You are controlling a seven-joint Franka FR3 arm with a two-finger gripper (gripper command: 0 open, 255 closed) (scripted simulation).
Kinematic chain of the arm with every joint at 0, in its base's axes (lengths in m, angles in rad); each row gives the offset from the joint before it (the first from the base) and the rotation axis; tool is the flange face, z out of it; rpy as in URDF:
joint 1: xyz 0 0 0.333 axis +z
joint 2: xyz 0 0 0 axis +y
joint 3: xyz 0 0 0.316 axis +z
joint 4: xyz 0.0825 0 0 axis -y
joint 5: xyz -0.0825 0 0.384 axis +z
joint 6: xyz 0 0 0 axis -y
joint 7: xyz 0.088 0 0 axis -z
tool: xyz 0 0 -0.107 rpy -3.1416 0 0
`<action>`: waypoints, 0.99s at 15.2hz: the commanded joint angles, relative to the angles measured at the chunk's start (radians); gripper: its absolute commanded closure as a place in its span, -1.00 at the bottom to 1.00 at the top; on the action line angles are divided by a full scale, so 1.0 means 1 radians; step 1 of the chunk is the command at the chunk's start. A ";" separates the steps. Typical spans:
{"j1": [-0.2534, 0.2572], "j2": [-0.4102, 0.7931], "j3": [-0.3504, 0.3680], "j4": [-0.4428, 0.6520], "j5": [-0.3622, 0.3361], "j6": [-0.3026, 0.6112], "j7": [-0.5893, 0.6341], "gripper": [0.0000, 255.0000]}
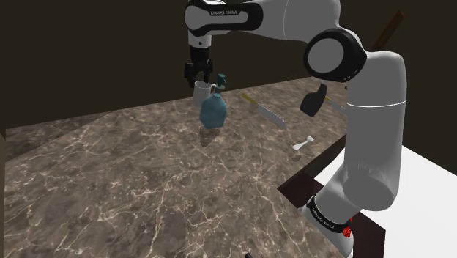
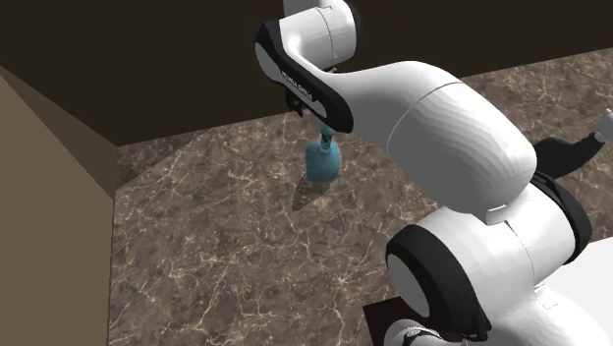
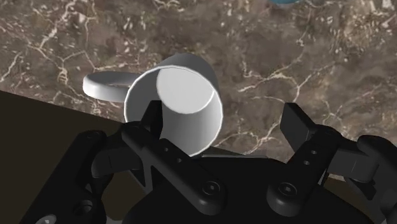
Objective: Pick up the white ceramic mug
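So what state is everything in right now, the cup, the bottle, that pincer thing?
White mug with a loop handle: upright on the marbled table, not gripped.
Black two-finger pincer: open, above the mug, one finger by its rim.
Teal round-bellied bottle: standing upright, apart from the mug.

Fingers (image 1: 209, 75) right over white mug (image 1: 201, 89) on brown marble surface (image 1: 132, 183). Teal bottle (image 1: 213, 111) upright just beside mug, nearer the camera than the fingers; contact unclear.
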 commanded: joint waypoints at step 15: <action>-0.003 0.061 0.003 0.050 -0.003 -0.032 -0.004 1.00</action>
